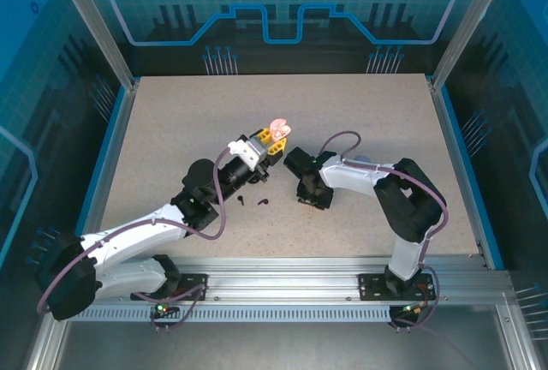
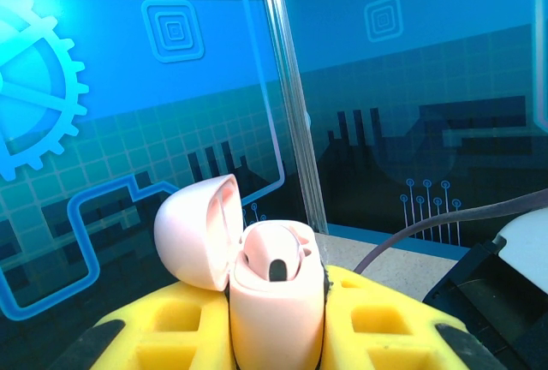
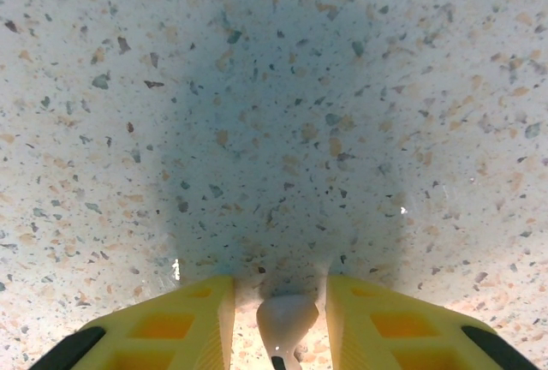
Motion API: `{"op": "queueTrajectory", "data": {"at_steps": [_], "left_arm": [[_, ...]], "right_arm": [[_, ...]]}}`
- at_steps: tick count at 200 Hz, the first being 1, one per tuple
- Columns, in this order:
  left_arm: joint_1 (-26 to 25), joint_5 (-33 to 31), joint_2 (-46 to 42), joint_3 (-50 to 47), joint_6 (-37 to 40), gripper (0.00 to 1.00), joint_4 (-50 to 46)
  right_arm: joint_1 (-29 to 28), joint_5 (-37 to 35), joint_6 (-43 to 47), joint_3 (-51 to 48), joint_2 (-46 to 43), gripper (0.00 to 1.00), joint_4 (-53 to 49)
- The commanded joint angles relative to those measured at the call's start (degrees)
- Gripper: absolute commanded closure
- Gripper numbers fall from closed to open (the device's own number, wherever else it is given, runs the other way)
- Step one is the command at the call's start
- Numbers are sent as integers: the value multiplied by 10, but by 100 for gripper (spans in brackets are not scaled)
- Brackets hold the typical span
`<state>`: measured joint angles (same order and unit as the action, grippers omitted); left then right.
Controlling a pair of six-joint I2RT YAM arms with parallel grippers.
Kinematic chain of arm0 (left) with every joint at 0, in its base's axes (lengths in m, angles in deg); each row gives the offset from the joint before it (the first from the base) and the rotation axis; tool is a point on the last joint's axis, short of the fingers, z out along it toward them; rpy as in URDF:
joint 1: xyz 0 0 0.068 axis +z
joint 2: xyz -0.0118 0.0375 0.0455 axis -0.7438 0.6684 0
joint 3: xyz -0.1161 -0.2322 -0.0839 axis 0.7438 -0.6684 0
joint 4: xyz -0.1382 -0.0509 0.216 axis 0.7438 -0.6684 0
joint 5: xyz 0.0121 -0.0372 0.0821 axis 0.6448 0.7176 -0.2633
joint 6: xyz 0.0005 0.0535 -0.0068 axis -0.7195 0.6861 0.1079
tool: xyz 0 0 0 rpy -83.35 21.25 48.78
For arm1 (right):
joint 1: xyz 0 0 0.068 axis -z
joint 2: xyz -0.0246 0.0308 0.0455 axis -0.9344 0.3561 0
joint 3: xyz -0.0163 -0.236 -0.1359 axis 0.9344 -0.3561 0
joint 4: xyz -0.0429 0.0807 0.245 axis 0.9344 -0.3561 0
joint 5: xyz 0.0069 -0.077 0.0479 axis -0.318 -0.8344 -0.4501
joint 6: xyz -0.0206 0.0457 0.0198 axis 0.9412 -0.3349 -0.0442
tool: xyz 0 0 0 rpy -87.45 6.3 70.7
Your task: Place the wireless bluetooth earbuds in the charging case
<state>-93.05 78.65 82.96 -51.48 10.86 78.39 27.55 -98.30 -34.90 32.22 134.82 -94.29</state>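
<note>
My left gripper [image 1: 271, 137] is raised off the table and shut on a pale pink charging case [image 2: 278, 310], held between its yellow fingers [image 2: 163, 331]. The case's lid [image 2: 195, 233] hangs open to the left, and one pale pink earbud [image 2: 276, 254] sits in the case. In the top view the case [image 1: 278, 127] shows at the gripper's tip. My right gripper [image 3: 280, 284] points straight down at the table. A second pale pink earbud [image 3: 287, 317] lies on the table between its fingers, with a gap on each side. From above, the right gripper [image 1: 312, 200] sits right of centre.
Two small black earbuds [image 1: 242, 199] [image 1: 263, 201] lie on the speckled table [image 1: 171, 147] just in front of the left gripper. Blue edging and clear walls with metal posts [image 1: 111, 53] border the table at the back and sides.
</note>
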Motion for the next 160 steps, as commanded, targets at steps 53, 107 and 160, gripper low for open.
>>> {"op": "queueTrajectory", "data": {"at_steps": [53,107,160], "left_arm": [[5,6,5,14,-2,100,29],[4,6,9,17,-10,100,27],[5,2,7,12,-13,100,23]], "right_arm": [[-7,16,-12,-23,-11,74,-4],[-2,-1,4,-52,-50,81,20],[14,-21,42,-111,-127,81,92]]}}
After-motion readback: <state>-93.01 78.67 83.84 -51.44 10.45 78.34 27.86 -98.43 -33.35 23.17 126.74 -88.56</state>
